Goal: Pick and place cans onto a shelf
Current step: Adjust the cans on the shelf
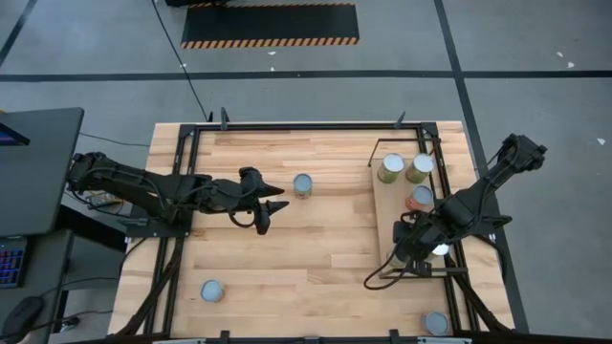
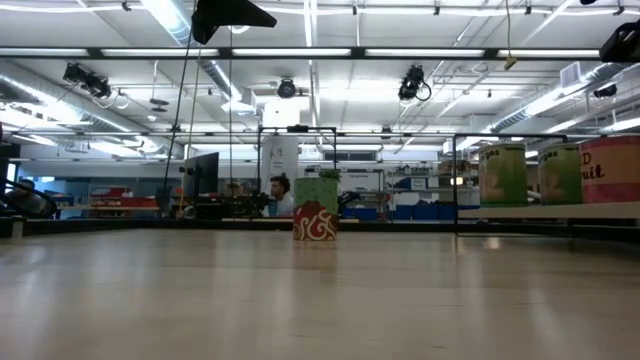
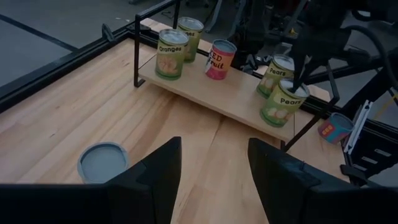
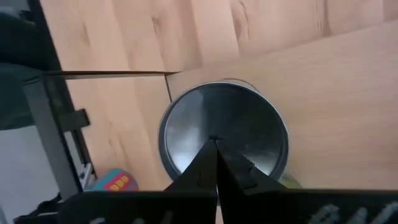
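The shelf (image 1: 390,218) is a light-wood panel in a black frame at the table's right. Several cans stand on it, among them two at its far end (image 1: 390,168) (image 1: 419,168) and a red-labelled one (image 3: 219,59). My right gripper (image 4: 216,144) is shut, pointing down over the silver top of a pears can (image 4: 224,134) at the shelf's near end; that can also shows in the left wrist view (image 3: 283,102). My left gripper (image 3: 211,168) is open and empty above mid-table, close to a grey-topped can (image 1: 302,184) standing on the tabletop. My right gripper's shut fingertips (image 4: 211,155) stand over the middle of the pears can's top (image 4: 231,121), coming from above and pointing down. The can stands upright on the shelf. Whether the tips touch the top, I cannot tell.
One can (image 1: 212,290) stands on the table at the near left and another (image 1: 436,323) at the near right edge. A black metal frame (image 1: 287,126) runs round the tabletop. The wood between the left gripper and the shelf (image 1: 335,229) has a grey-topped can on it.
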You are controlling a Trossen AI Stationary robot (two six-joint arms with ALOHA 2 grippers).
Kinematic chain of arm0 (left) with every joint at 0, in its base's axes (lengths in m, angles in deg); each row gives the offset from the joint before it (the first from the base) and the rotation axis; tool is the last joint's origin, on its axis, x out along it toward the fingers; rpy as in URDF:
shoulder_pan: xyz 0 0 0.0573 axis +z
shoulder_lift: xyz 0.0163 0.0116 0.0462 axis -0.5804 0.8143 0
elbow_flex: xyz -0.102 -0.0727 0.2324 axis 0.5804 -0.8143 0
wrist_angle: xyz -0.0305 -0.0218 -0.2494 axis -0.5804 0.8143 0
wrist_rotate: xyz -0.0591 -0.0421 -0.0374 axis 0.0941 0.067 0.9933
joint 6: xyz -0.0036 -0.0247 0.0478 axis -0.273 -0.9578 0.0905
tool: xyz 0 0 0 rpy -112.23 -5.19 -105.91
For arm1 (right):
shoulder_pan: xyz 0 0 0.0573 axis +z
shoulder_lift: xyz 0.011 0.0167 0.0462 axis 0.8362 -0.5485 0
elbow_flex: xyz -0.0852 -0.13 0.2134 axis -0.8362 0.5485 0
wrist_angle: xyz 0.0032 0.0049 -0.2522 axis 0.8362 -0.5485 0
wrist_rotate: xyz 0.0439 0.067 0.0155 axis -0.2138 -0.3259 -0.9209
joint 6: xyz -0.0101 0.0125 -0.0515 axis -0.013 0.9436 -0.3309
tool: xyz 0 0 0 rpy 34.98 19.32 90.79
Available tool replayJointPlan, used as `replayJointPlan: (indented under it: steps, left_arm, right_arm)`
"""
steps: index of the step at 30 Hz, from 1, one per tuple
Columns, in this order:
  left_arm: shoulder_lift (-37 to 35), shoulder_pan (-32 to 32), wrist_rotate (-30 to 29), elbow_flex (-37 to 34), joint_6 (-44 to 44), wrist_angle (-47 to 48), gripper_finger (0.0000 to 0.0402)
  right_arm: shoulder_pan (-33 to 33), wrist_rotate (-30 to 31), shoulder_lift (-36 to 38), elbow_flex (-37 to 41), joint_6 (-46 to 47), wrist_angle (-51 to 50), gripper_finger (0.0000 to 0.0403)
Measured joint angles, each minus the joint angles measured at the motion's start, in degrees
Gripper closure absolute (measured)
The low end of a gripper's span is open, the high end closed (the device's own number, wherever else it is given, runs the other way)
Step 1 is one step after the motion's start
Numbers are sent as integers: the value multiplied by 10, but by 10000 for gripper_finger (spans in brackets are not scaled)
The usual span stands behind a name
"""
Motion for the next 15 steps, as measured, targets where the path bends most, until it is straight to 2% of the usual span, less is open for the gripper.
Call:
replayJointPlan:
  steps: [10, 15]
  left_arm:
    - [0, 0, 0, 0, 0, 0, 209]
    - [0, 0, 0, 0, 1, 0, 209]
  right_arm:
    - [0, -15, 1, 3, 1, 16, 402]
    - [-4, 0, 16, -40, 7, -54, 402]
